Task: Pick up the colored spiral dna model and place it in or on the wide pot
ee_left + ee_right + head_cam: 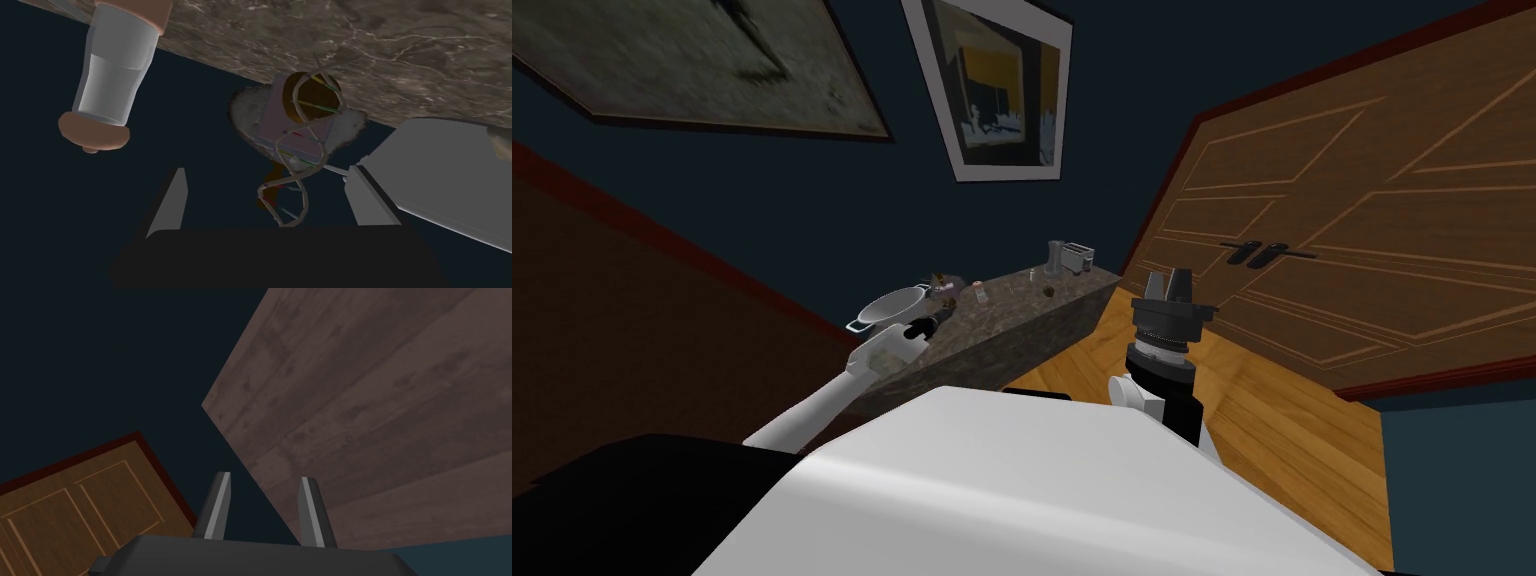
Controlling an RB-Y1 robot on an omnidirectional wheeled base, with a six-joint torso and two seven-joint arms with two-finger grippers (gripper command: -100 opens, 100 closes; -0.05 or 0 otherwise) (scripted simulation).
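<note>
Now the dna model [299,169] is framed for grabbing.
The left gripper [265,169] is held spread so it fits between, nothing pinched; the right gripper [265,477] is held aside, spread too.

Head high, left wrist close, counter [425,50] shared

Dim, flat lighting; head view's edges splay.

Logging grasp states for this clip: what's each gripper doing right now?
Left gripper: open, DNA model between its fingers, not gripped.
Right gripper: open, empty.
</note>
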